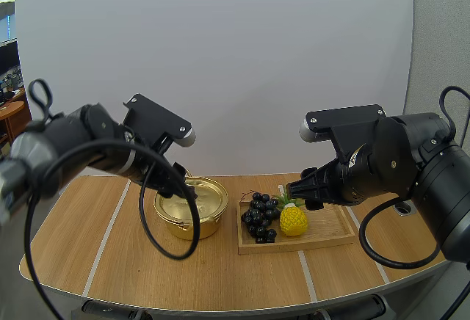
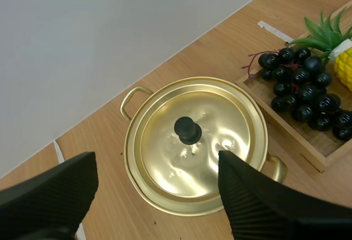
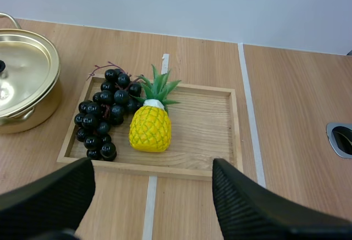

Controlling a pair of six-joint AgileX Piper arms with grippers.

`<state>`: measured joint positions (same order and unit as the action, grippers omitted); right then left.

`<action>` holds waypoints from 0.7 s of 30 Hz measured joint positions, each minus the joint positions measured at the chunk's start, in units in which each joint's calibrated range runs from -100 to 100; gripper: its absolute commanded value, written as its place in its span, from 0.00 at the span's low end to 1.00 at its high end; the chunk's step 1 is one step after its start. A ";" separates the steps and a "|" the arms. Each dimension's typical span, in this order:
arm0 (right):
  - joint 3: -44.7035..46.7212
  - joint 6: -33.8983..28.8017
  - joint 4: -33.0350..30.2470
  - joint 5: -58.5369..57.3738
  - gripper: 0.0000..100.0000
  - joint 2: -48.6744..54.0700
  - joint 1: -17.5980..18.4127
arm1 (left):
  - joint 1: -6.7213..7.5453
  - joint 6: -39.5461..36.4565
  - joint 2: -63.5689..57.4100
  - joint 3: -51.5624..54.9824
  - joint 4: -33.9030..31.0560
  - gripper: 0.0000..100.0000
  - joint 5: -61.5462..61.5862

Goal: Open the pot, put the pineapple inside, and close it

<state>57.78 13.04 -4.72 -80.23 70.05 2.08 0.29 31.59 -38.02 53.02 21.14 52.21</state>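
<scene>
The pineapple (image 3: 150, 130) lies on its side in the wooden tray (image 3: 212, 135), just ahead of the right fingers (image 3: 258, 210) and about midway between the two of them, its yellow body nearer them and its green leaves pointing away. The right fingers stand wide apart with their ribbed inner faces turned to each other. They hold nothing and hover above the tray's near edge, clear of the fruit. A bunch of dark grapes (image 3: 102, 121) lies in the same tray, just beside the pineapple and ahead of the one finger of this pair that is nearer the pot (image 1: 187, 226). The pot stands on the desk (image 3: 291, 113) beside the tray, apart from it, with its golden lid (image 2: 220, 157) seated on it. The left fingers (image 2: 52, 196) are also spread wide and empty, hanging above the pot. The lid's black knob (image 2: 187, 130) shows between them and a little ahead of their tips, untouched. One finger reaches over the lid's rim on the side towards the tray, and the other hangs over the bare desk on the pot's far side. In the high view the right fingers sit just above the pineapple's leaves, and the left fingers sit over the lid.
</scene>
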 measured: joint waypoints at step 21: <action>0.00 0.00 0.00 0.00 1.00 0.00 0.00 | 0.00 5.72 24.27 -11.36 6.32 1.00 3.86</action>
<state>57.78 13.04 -4.72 -80.23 70.05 2.08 0.29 37.31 -13.74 41.66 27.46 56.07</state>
